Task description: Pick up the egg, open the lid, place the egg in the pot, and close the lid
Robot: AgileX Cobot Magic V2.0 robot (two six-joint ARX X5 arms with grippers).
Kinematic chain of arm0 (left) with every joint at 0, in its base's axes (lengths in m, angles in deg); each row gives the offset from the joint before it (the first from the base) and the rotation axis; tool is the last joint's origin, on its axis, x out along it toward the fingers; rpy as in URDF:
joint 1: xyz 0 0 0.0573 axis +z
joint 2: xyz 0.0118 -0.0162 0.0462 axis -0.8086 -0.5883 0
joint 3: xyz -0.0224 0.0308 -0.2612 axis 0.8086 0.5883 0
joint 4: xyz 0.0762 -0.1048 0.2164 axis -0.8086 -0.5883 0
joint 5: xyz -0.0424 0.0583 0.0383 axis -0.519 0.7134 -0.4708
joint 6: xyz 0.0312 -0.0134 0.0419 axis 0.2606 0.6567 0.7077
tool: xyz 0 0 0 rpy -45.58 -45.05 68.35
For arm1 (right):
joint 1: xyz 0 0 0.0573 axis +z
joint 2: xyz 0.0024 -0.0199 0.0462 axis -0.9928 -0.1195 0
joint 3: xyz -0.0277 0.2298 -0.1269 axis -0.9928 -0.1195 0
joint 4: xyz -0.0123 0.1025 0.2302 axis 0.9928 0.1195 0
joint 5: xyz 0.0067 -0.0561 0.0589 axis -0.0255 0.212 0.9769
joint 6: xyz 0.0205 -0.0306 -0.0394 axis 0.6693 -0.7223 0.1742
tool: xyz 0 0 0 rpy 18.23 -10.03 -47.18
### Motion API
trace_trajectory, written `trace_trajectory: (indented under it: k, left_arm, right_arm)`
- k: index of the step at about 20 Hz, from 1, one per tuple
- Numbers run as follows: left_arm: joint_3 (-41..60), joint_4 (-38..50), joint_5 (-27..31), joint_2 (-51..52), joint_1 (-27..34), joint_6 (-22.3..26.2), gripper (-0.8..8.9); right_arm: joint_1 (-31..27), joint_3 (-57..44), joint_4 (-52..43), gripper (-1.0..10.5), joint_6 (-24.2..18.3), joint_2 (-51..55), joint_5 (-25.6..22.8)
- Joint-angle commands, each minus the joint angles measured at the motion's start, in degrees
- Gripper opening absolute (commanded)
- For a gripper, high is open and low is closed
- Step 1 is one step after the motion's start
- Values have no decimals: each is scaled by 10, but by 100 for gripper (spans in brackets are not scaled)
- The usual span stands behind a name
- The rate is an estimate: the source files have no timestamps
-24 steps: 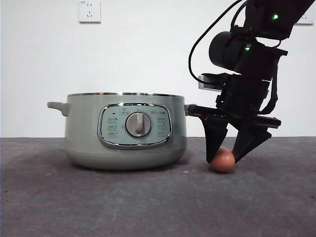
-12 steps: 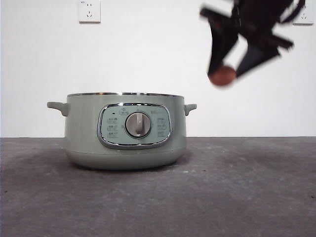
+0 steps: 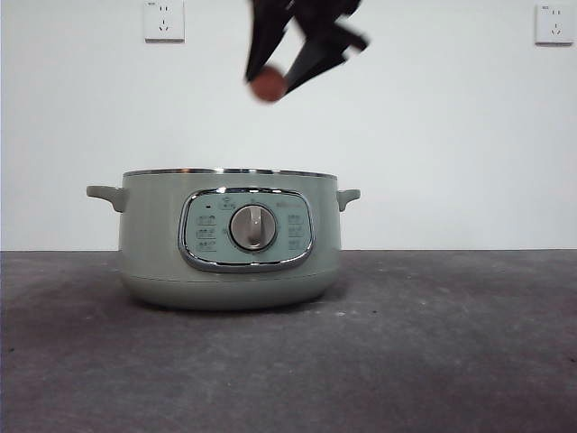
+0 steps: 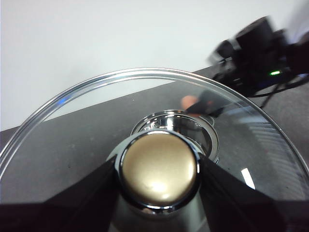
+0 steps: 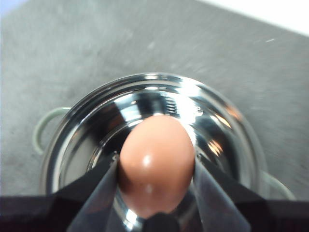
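Note:
My right gripper is shut on the reddish-brown egg and hangs high above the sage-green pot, a little right of the pot's middle. In the right wrist view the egg sits between the jaws of the right gripper, over the shiny steel inside of the open pot. Off to the side, my left gripper is shut on the knob of the clear glass lid. Seen through the glass are the pot and the egg. The lid is out of the front view.
The pot stands on a dark grey table before a white wall. Two wall sockets sit high on that wall. The pot's dial faces the front camera, and side handles stick out at both sides.
The right gripper closed on the egg on the table right of the pot, then lifted it and carried it left to above the open pot.

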Motion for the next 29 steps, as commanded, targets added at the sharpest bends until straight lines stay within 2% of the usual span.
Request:
trace_trajectory:
  k: [1,4,8,15,21,22,24,25,29]
  left_arm:
    - [-4,9,-1,4,2,6,-8]
    - [-4,9,0,4,2,6,-8]
    - [-4,9,-1,4,2,6,-8]
    - [-4,9,0,3,2,6,-8]
    - [-4,9,-1,3,2,6,-8]
    - [-4,9,-1,3,2,6,-8]
    - [-4,9,-1,2,2,6,-8]
    - [-4,9,-1,1,2,6,-8]
    - [-4,9,-1,-2,2,6,-8]
  right_arm:
    - [9,73,21,-15,-22,-80,2]
    - [11,133,49,-15,-24,-157,1]
    - [10,141,62,-15,-33,-211,-5]
    - [11,140,92,-15,-52,-244,-16]
    - [11,140,110,-8,-52,-257,-20]
    - [11,140,110,39,-52,-257,-20]
    - [11,141,110,332,-51,-257,-19]
    - [11,144,115,443,-51,-257,-17]
    - [10,222,172,453,-51,-256,-15]
